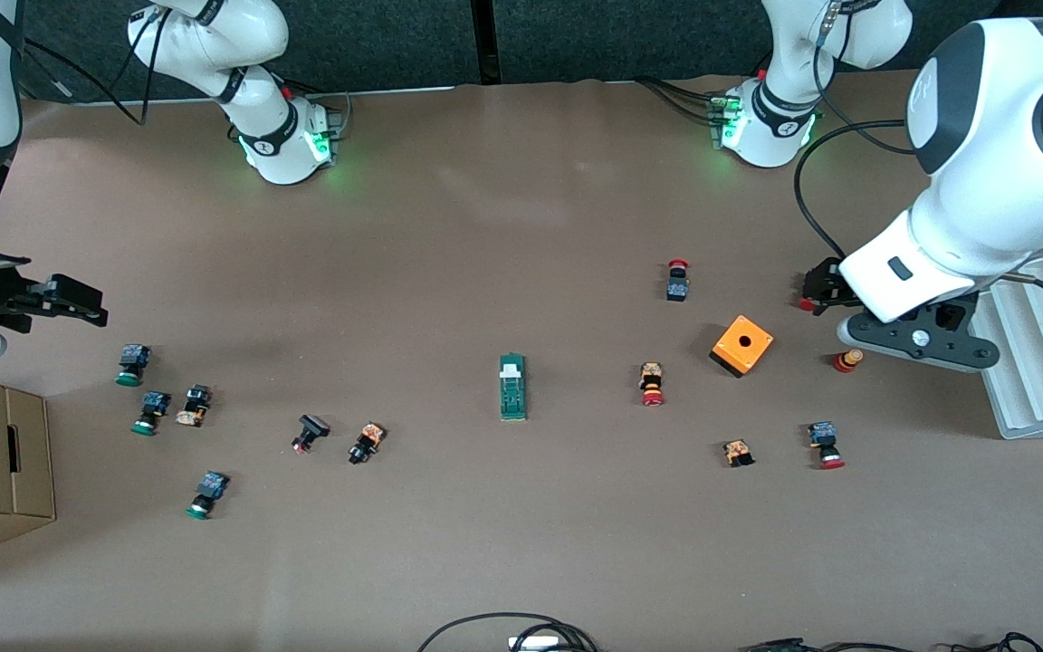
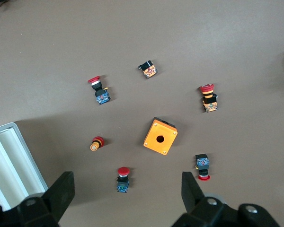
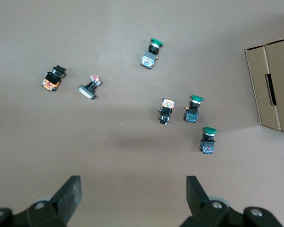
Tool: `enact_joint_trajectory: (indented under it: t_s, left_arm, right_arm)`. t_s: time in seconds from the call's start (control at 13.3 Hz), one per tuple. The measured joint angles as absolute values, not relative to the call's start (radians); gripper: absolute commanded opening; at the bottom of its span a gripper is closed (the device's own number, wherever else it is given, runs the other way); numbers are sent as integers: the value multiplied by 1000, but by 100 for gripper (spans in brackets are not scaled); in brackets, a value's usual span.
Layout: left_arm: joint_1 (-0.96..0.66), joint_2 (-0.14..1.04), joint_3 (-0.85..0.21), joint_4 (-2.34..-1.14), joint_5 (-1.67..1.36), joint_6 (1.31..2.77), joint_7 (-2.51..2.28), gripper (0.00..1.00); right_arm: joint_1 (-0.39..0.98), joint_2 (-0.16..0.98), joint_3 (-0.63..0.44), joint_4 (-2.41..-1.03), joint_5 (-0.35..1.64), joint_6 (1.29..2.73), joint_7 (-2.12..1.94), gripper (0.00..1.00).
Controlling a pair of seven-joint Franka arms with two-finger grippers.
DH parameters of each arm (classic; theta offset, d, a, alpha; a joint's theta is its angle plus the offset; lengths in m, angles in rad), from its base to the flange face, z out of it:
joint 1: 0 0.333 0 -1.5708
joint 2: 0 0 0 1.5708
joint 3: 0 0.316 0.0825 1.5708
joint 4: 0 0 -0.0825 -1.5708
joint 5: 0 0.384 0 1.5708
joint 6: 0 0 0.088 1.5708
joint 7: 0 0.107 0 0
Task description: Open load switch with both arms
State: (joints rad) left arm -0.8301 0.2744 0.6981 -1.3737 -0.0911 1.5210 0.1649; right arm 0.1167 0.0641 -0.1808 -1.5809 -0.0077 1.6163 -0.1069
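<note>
Load switch (image 1: 512, 388) lies between both spread grippers.

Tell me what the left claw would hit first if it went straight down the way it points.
Probably bare table: the open left claw points down with a red-capped push button between its fingers' lines and the orange cube just past. Depth is unclear.

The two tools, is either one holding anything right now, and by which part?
Nothing is held. The left tool and right tool both hang open above the table; the load switch lies untouched.
</note>
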Motion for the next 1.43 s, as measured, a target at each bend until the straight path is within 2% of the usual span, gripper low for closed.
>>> enact_joint_trajectory:
  t_s: [0.45, 0.68, 0.98, 1.43]
  left_arm:
    - [-823, 263, 681, -1373, -91, 1520, 162, 100]
    - [-684, 242, 539, -1373, -79, 1520, 162, 100]
    - [-612, 228, 448, -1373, -64, 1520, 160, 100]
    - [-385, 212, 204, -1374, -60, 1520, 118, 100]
  right_arm:
    - [116, 64, -181, -1581, -8, 1616, -107, 100]
    - [116, 64, -182, -1581, -8, 1616, -107, 100]
    - [116, 64, -182, -1581, -8, 1616, -107, 100]
    - [116, 65, -182, -1581, -8, 1616, -107, 100]
